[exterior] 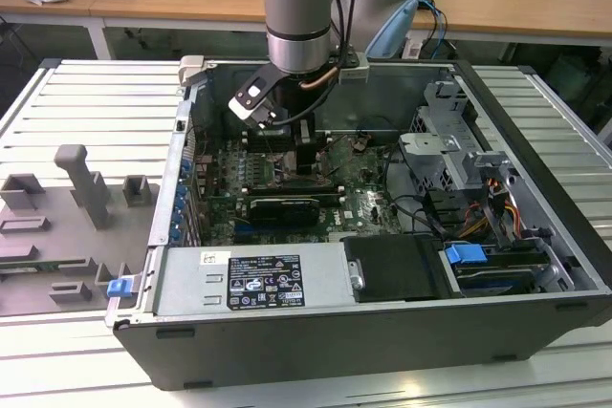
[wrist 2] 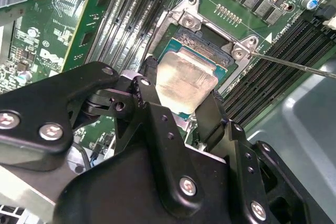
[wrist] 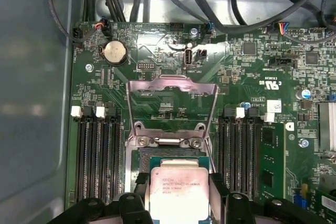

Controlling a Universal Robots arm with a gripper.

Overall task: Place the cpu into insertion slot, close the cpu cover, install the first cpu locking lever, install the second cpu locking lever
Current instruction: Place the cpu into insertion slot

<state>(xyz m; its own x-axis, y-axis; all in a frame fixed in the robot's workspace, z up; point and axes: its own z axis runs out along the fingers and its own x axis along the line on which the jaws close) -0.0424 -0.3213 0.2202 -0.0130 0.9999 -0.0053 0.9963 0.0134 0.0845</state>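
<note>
Nearest the wrist cameras, the jaws are closed to the width of the cpu point(wrist 2: 186, 85). One black finger point(wrist 2: 148, 90) presses on each of two opposite edges, so the chip hangs in their grip with its pale metal top up. Just beyond it lies the insertion slot point(wrist 2: 206, 40). The cpu overlaps the slot's near part and leaves the strip by the hinge uncovered; whether it touches the rim I cannot tell. Past the slot the cpu cover point(wrist: 172, 84) stands raised on its hinge, and a thin locking lever point(wrist 2: 294, 64) juts out beside the slot's corner.

The chief danger, I judge, is a skewed landing. The chip looks offset and slightly tilted to the socket frame, so lowering it like this could set an edge on the rim or bend the contacts. If it were released while cocked, the cover would later press it down crooked. Nothing visible props the cover, so a knock might drop it onto the fingers. Memory slots point(wrist: 97, 156) flank the jaws closely, and a wide opening could strike them.

Farther off, the arm point(exterior: 298, 7) reaches into the open case point(exterior: 382, 341) on the slatted worktop point(exterior: 86, 102)
</note>
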